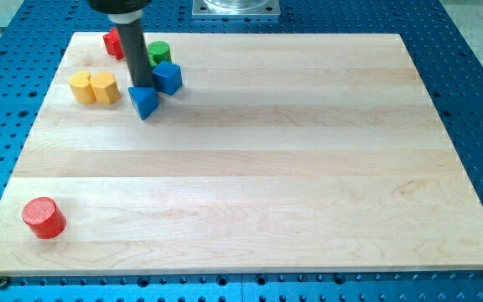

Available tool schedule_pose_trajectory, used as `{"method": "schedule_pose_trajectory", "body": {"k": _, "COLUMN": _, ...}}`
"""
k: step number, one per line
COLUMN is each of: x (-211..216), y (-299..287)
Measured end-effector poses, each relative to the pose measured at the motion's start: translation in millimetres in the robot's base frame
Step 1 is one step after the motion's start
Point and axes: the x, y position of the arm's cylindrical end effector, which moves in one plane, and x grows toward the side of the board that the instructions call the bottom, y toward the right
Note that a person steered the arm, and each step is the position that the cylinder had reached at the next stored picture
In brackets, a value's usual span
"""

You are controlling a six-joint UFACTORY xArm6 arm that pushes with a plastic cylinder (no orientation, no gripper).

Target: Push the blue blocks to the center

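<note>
A blue triangular block (144, 102) and a blue cube-like block (168, 77) lie close together near the view's top left on the wooden board (250, 184). My rod comes down from the view's top, and my tip (142, 87) stands right at the upper edge of the blue triangular block, just left of the blue cube. The tip seems to touch the triangular block.
A green cylinder (158, 53) sits just above the blue cube. A red block (113, 43) is partly hidden behind the rod. Two yellow blocks (93, 87) lie left of the tip. A red cylinder (44, 218) stands near the view's bottom left corner.
</note>
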Motion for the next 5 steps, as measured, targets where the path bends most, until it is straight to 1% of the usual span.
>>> {"method": "schedule_pose_trajectory", "body": {"k": 1, "x": -35, "y": -15}}
{"method": "schedule_pose_trajectory", "body": {"k": 2, "x": -71, "y": -10}}
{"method": "schedule_pose_trajectory", "body": {"k": 3, "x": -49, "y": 41}}
{"method": "schedule_pose_trajectory", "body": {"k": 4, "x": 17, "y": 44}}
{"method": "schedule_pose_trajectory", "body": {"k": 5, "x": -18, "y": 47}}
